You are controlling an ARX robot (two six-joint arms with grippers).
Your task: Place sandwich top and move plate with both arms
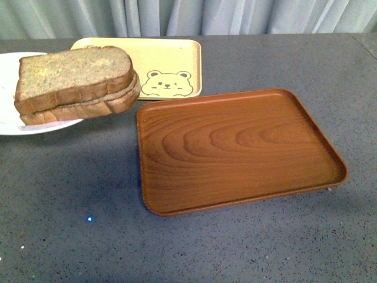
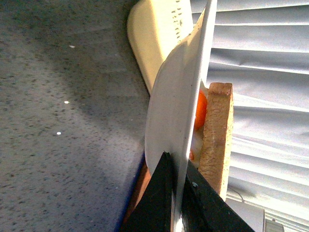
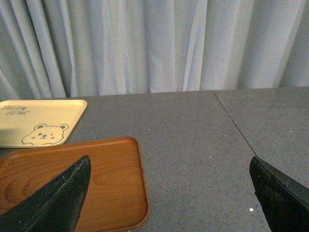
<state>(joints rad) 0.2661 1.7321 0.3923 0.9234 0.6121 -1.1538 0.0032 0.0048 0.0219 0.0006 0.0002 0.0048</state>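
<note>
The left fingers [image 2: 157, 198] pinch shut on the rim of the plate [image 1: 7, 88] at far left, sandwich top [image 1: 73, 71] riding the stack; right fingers [image 3: 53, 203] gape empty near the brown tray [image 1: 235, 147]. With a one-sided grip, a tilt could slide the bread off

A dark grey speckled table [image 1: 235, 247] fills the view, with a thin seam [image 3: 236, 130] running across it on the right. Two trays lie flat on it. The brown wood-grain tray [image 1: 235, 147] sits near the middle. The yellow bear tray [image 1: 171, 65] lies just beyond its far left corner; contact between them is unclear.
</note>
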